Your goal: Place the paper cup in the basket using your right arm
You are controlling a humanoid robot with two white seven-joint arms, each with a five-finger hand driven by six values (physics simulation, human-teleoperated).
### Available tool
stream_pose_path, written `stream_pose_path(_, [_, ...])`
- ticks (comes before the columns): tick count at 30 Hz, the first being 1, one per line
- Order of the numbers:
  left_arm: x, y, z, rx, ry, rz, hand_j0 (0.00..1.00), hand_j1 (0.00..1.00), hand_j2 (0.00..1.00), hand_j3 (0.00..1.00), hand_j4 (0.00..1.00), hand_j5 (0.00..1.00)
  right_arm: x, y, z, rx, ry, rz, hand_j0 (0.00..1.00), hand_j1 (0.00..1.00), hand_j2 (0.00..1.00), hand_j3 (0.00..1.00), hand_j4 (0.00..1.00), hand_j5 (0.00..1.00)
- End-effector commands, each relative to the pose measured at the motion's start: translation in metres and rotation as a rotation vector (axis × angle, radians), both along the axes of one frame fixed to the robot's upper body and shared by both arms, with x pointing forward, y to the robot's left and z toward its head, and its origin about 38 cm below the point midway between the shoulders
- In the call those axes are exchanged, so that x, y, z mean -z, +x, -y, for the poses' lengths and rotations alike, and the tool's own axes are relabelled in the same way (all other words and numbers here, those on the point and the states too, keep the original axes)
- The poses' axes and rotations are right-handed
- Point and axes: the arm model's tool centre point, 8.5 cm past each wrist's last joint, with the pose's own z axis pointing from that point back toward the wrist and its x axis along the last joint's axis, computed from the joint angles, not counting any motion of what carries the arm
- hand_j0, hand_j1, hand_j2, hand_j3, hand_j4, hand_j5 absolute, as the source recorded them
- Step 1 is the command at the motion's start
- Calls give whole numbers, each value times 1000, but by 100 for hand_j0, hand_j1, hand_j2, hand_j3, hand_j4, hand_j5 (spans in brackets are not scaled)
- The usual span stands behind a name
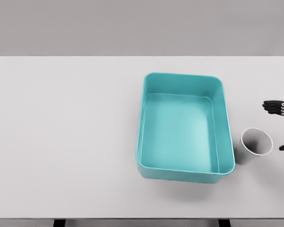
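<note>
Head view: right hand (280, 126) spread, just beside paper cup (253, 145).

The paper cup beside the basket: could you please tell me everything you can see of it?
The paper cup is plain white with a thin rim and a grey, shadowed inside that looks empty. It stands on the white table, right of the teal basket, near its front right corner; whether they touch I cannot tell. Its open mouth faces the camera. The right hand, with dark fingers spread, flanks it at the picture's right edge without touching it.
</note>
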Motion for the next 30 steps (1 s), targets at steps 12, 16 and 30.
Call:
stream_pose_path(12, [0, 0, 0, 0, 0, 0, 100, 100, 100, 100, 100, 100, 18, -9, -3, 1, 17, -40, 100, 100, 100, 100, 100, 100])
stream_pose_path(16, [0, 0, 0, 0, 0, -1, 100, 100, 100, 100, 100, 100, 27, -9, -10, -4, 38, -49, 100, 100, 100, 100, 100, 100])
stream_pose_path(30, [0, 0, 0, 0, 0, 0, 100, 100, 100, 100, 100, 100, 40, -11, -20, -27, 41, -60, 100, 100, 100, 100, 100, 100])
